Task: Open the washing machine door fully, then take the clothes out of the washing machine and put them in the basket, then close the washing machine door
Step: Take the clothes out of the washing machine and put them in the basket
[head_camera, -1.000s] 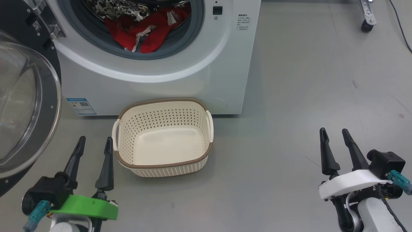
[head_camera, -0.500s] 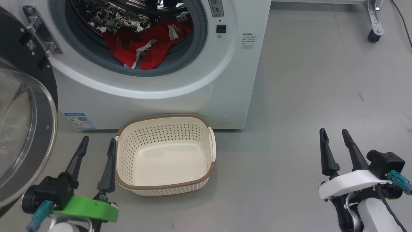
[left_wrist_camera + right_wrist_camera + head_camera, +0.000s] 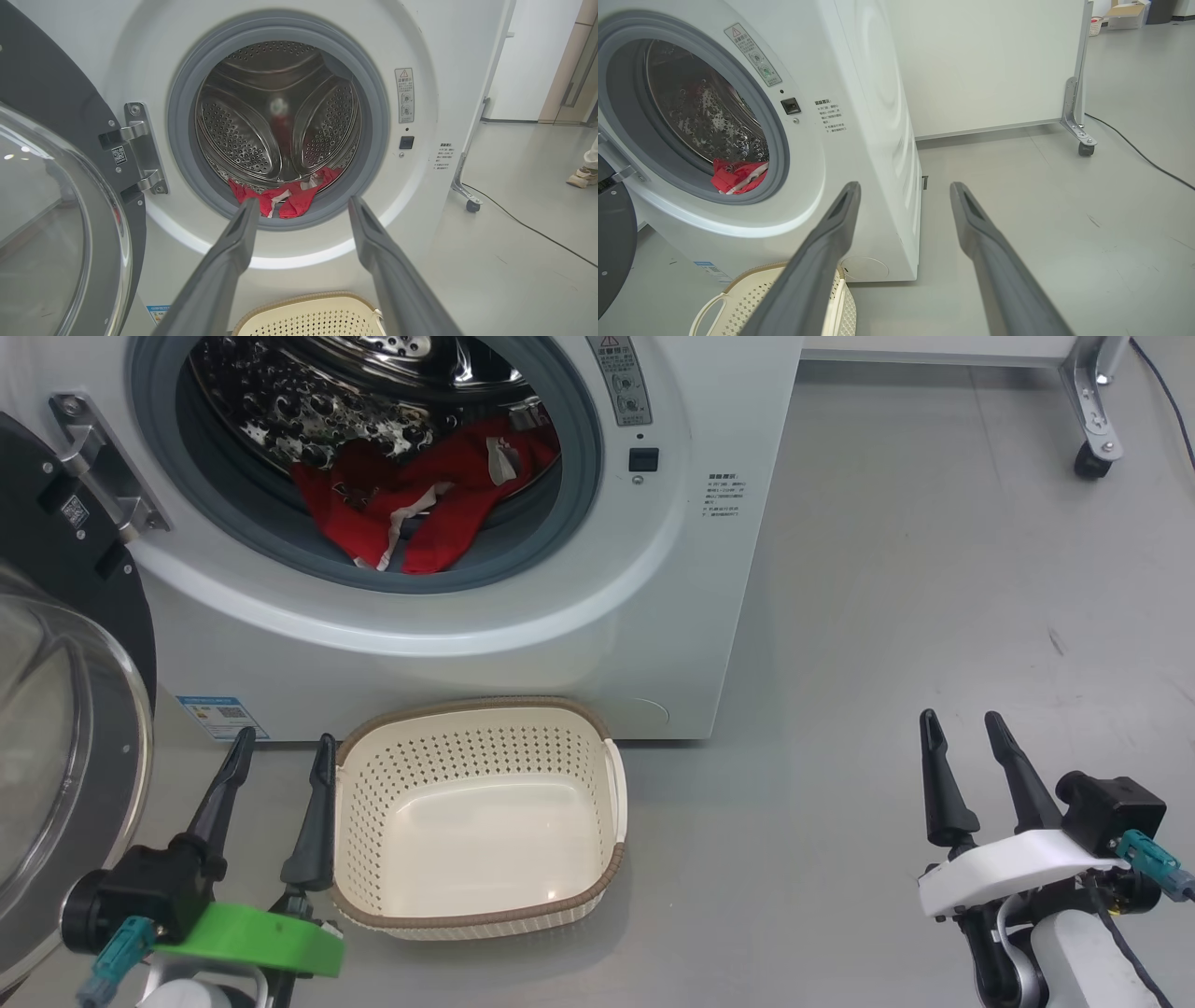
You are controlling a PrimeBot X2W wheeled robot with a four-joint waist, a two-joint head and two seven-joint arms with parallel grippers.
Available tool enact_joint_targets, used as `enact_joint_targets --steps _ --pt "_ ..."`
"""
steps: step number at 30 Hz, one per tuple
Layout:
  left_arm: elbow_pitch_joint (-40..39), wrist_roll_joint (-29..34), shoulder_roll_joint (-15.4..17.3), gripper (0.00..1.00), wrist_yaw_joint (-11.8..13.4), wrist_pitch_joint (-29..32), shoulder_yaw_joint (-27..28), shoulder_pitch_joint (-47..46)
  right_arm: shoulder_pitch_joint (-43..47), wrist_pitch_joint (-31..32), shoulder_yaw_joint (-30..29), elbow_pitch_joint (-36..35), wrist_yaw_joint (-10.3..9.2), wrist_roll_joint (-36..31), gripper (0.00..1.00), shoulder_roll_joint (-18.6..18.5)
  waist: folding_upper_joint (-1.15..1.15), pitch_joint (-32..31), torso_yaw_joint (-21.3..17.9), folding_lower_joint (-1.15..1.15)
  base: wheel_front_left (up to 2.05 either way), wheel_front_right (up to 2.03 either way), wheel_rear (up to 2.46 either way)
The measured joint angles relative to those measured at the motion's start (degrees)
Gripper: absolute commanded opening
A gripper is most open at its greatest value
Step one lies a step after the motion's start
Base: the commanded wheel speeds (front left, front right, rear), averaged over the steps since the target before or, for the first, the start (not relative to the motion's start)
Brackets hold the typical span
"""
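The white washing machine [image 3: 597,616] stands with its door [image 3: 65,756] swung wide open to the left, glass bowl facing me. Red clothes [image 3: 420,495] with white trim lie at the front of the steel drum, also seen as clothes [image 3: 285,198] and clothes [image 3: 735,176]. The cream basket [image 3: 481,919] sits empty on the floor in front of the machine. My left gripper [image 3: 280,751] is open just left of the basket, holding nothing. My right gripper [image 3: 962,728] is open over bare floor far to the right, holding nothing.
A wheeled metal frame leg [image 3: 1092,439] stands at the back right, with a black cable [image 3: 1139,154] on the grey floor. A person's shoe [image 3: 581,177] shows at the far right of the left wrist view. A white wall panel [image 3: 985,65] stands behind the machine.
I have driven forward toward the machine, so the machine and basket sit lower in the picture and more of the drum shows. Both grippers stay open in about the same places in the picture.
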Motion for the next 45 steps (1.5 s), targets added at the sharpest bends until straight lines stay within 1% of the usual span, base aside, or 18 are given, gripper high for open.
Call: enact_joint_targets --steps 26,35,39,45 --pt "-1.04 0.24 -0.15 1.00 -0.01 0.00 0.73 -0.04 -0.16 0.00 -0.04 -0.13 0.01 -0.02 1.00 0.60 0.00 2.01 -1.15 0.00 0.08 -0.08 0.00" --pt "-1.59 0.24 -0.15 1.00 0.00 0.01 0.87 -0.21 -0.79 -0.05 0.38 -0.73 0.10 -0.10 1.00 0.59 0.00 4.31 -2.43 0.00 0.00 0.00 0.00" --pt "-1.64 0.14 0.02 1.00 0.01 1.34 1.38 -1.40 -1.53 -0.07 0.54 -1.42 0.10 -0.11 1.00 0.67 0.00 6.05 -3.36 0.00 0.00 0.00 0.00" --pt "-1.93 0.21 1.96 1.00 0.10 4.32 2.69 -6.33 -1.82 -0.07 0.60 -1.93 0.10 -0.11 1.00 1.29 0.00 9.47 -5.08 0.00 0.00 0.00 0.00"
